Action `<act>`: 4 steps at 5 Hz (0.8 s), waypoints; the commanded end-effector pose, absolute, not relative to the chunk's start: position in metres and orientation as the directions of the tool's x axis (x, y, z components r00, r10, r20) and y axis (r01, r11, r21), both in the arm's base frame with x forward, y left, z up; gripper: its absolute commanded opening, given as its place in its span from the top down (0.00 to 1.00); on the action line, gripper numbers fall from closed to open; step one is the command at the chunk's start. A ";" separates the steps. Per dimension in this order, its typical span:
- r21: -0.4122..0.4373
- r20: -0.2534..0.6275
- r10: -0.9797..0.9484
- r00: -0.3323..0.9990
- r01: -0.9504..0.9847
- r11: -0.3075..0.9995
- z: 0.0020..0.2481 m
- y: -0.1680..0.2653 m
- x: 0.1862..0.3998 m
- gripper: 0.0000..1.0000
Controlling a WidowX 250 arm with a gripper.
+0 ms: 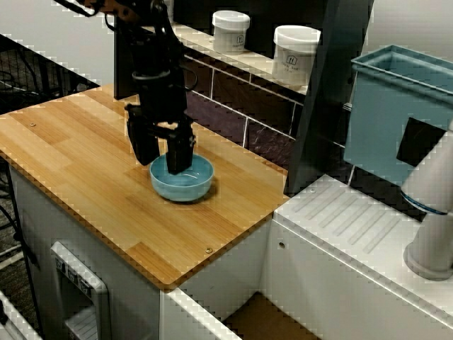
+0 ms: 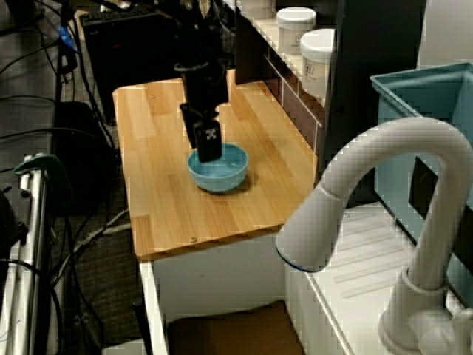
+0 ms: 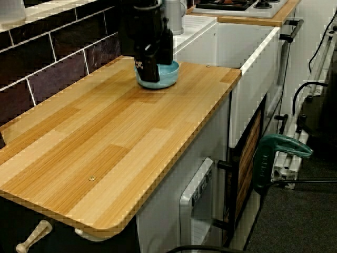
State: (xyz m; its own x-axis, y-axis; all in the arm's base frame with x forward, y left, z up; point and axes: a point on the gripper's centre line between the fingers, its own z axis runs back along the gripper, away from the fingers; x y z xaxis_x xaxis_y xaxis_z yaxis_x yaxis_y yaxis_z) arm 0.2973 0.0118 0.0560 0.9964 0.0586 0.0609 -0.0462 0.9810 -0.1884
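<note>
A light blue bowl (image 1: 187, 183) (image 2: 222, 174) (image 3: 167, 76) stands upright on the wooden counter (image 1: 78, 163), near its end by the sink. My black gripper (image 1: 161, 164) (image 2: 202, 151) (image 3: 157, 71) hangs straight down over the bowl's left rim. In the high view from the front, one finger (image 1: 178, 152) reaches into the bowl and the other (image 1: 141, 142) stands outside it. The fingers are well apart, with the rim between them and not pinched, so the gripper is open. The bowl looks empty where its inside shows.
Two white lidded jars (image 1: 231, 30) (image 1: 295, 53) stand on the tiled ledge behind the counter. To the right are a white draining board (image 1: 354, 227), a white tap (image 2: 384, 192) and a teal bin (image 1: 396, 113). A dark post (image 1: 322, 92) rises beside the counter's end.
</note>
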 end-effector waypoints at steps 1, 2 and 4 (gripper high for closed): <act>-0.181 0.157 -0.002 0.988 0.031 0.983 0.094 0.007 0.294 0.00; -0.178 0.156 -0.019 0.988 0.047 0.983 0.093 -0.007 0.293 0.00; -0.176 0.165 -0.051 0.985 0.080 0.981 0.091 -0.044 0.299 0.00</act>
State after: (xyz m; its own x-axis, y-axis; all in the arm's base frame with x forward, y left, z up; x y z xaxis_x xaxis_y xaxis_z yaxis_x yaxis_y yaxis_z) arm 0.2934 -0.0445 0.0781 0.9920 -0.0464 0.1175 0.0670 0.9818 -0.1777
